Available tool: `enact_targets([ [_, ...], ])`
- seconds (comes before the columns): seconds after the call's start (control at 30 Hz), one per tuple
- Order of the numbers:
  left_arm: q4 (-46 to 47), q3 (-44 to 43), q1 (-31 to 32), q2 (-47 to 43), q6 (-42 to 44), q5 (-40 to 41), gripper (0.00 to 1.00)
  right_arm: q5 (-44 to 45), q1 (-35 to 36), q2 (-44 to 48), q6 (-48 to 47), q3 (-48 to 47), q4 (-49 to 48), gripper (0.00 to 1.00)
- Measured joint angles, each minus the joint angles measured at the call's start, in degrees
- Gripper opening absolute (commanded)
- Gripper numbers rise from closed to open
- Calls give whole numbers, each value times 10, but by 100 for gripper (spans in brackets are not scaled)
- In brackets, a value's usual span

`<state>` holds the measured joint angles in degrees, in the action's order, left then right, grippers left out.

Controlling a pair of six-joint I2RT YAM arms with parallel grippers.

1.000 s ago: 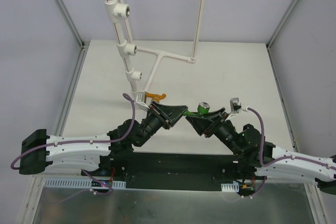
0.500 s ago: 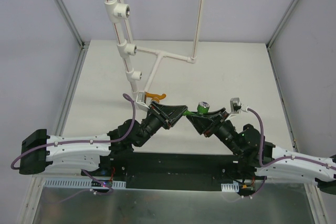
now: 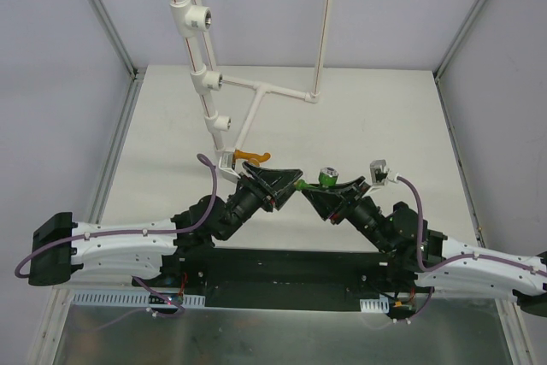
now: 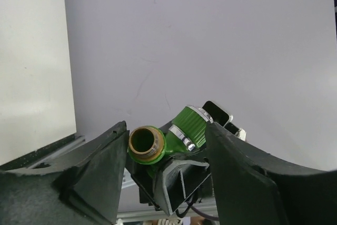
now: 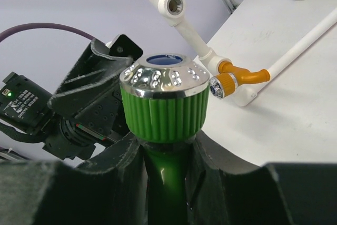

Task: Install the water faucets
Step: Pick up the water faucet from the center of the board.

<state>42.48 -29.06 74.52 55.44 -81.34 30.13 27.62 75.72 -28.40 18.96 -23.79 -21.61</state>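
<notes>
The green faucet (image 3: 327, 177) hangs above the table between the two arms, its silver-capped knob (image 5: 160, 80) up. My right gripper (image 3: 322, 189) (image 5: 166, 146) is shut on its green stem, just under the ribbed knob. In the left wrist view the green faucet (image 4: 181, 130) shows its brass threaded end between the spread fingers of my left gripper (image 3: 291, 184) (image 4: 166, 125), which stands open around it. The orange faucet (image 3: 250, 156) (image 5: 239, 79) sits in the lowest white fitting of the pipe frame.
A white pipe frame (image 3: 248, 113) rises from the table's back left, with open tee fittings (image 3: 208, 80) (image 5: 174, 5) higher up and a side branch (image 3: 282, 90) running right. The enclosure walls stand close on both sides.
My left gripper's jaws have opened off the green faucet, which stays in the right gripper. Both arms shifted only slightly.
</notes>
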Motion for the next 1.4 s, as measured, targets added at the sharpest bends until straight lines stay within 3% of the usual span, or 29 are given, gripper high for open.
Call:
enact_targets([
  [1.07, -58, 0, 0, 0, -2, 1, 65, -39, 0, -10, 1, -7, 87, 0],
  [1.1, -58, 0, 0, 0, -2, 1, 64, -40, 0, -10, 1, -7, 87, 0],
  [1.23, -61, 0, 0, 2, 0, 3, 39, -41, 0, -8, 1, -7, 85, 0],
  [1.4, -62, -3, 0, 14, -5, 2, 20, -36, 0, 4, -2, -7, 77, 0],
])
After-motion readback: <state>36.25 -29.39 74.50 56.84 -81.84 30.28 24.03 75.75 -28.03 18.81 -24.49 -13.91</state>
